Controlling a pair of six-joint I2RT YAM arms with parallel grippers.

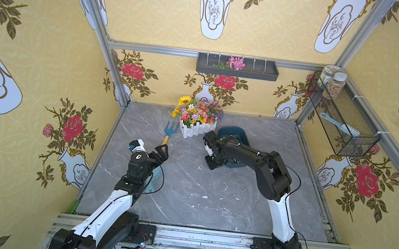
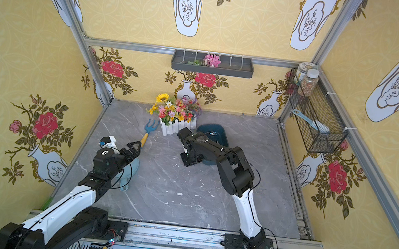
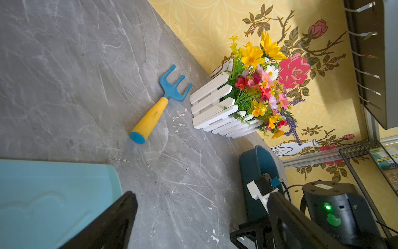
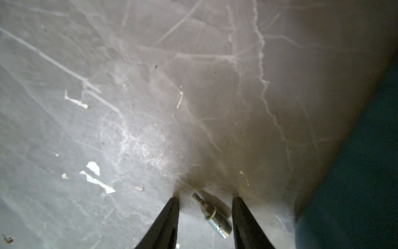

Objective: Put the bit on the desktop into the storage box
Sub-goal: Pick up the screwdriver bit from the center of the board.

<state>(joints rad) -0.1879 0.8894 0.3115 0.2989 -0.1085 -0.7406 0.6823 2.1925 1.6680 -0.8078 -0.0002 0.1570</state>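
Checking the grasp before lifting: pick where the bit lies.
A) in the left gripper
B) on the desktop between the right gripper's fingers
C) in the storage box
B: the right wrist view shows the bit lying on the desktop between the fingers of the right gripper.

A white flower box (image 1: 196,128) stands at the far edge, a blue rake (image 1: 171,130) just beside it, a pale blue scoop (image 3: 53,189) near the left edge.
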